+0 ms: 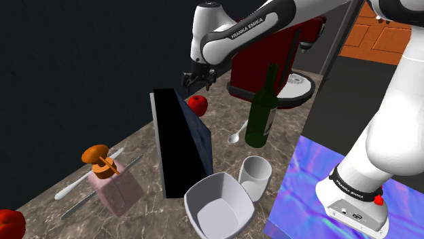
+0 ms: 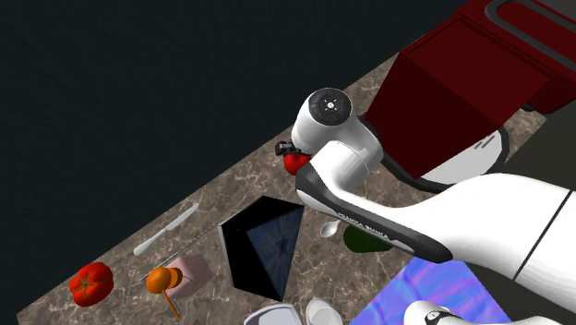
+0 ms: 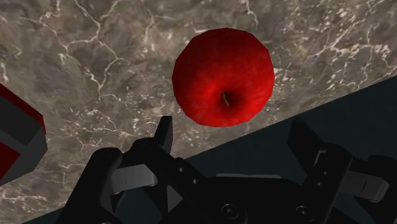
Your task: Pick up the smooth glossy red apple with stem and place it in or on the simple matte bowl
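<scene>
A glossy red apple [image 1: 198, 104] with a small stem lies on the marble counter, behind a tall dark slab. My black gripper [image 1: 197, 80] hangs just above it, open. In the wrist view the apple [image 3: 224, 76] sits ahead of the gripper [image 3: 234, 137], with both fingers spread wide and apart from it. In the second exterior view the apple [image 2: 295, 162] peeks out beside the white arm. The pale grey bowl [image 1: 217, 204] stands empty near the counter's front edge, at the shoulder view's lower middle.
The upright dark slab [image 1: 180, 142] stands between apple and bowl. A green bottle [image 1: 261, 108], a white cup [image 1: 254, 176], a spoon [image 1: 237, 134] and a dark red appliance [image 1: 272, 54] crowd the shoulder view's right. A pink block with an orange top [image 1: 109, 176] and a tomato [image 1: 8, 224] lie to the left.
</scene>
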Robot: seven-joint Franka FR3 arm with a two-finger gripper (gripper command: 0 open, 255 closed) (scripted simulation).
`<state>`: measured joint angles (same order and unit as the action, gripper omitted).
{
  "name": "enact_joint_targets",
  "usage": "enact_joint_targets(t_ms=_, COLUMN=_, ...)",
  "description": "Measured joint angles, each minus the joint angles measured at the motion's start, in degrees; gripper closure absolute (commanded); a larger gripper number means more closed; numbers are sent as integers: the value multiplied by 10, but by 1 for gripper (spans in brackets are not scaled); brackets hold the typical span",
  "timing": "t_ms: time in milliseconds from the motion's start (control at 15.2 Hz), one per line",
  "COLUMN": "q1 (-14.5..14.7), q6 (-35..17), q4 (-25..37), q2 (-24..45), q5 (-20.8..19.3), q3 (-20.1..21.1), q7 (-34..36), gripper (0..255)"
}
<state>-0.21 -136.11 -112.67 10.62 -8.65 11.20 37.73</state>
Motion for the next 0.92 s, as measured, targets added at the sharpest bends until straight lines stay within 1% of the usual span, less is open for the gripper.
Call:
enact_joint_targets(t_ms=198, q1=0, q6=-13, q4=-3, q2=11, q5=-4, q3=-2, q7=3, gripper=0)
enact_joint_targets(t_ms=594, q1=0, q6=-16, q4=-3, q2=13, q5=-5, q3=-2, q7=3, gripper=0)
enact_joint_targets(t_ms=660, q1=0, q6=-16, q4=-3, q2=13, q5=-5, q3=-2, q7=3, gripper=255)
enact_joint_targets(t_ms=924, q1=0, q6=-16, q4=-3, q2=13, q5=-5, q3=-2, q7=3, gripper=255)
